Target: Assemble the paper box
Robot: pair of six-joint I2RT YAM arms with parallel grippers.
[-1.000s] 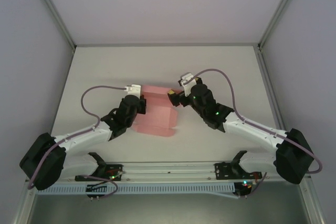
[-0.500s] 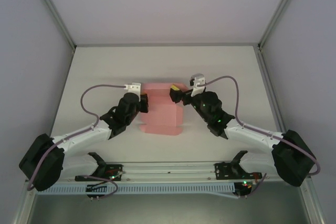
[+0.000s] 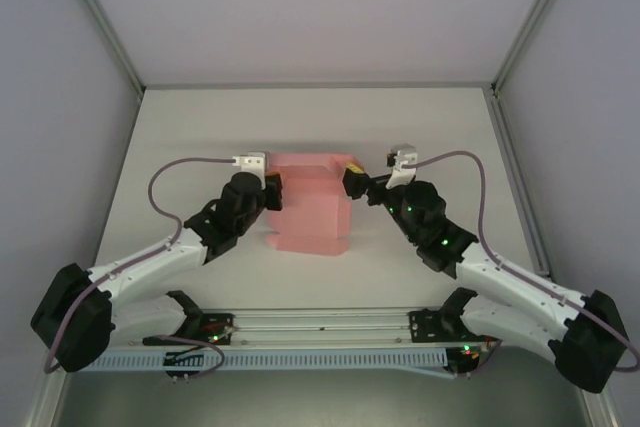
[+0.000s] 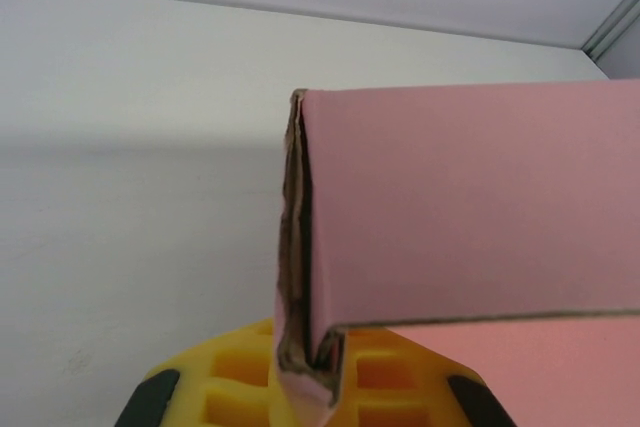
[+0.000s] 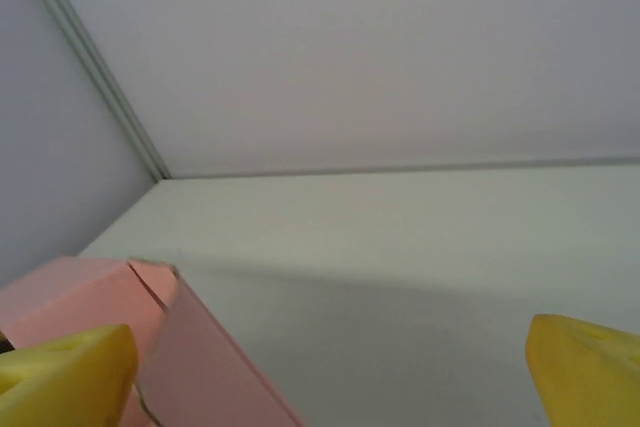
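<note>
White table [image 3: 200,127] carries the pink paper box [image 3: 310,219] at its centre, half folded, walls standing toward 12 o'clock. Left gripper [image 3: 272,193], at the box's 9 o'clock, is clenched on a wall; its wrist view adds the doubled, brown-cored edge nipped between yellow pads [image 4: 235,387]. Right gripper [image 3: 352,181], at 2 o'clock, gapes released, one fingertip [image 5: 60,372] just beside the box's corner

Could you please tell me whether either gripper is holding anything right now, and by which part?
The left gripper is shut on the paper box, pinching its folded left edge. The right gripper is open, holding nothing.
</note>
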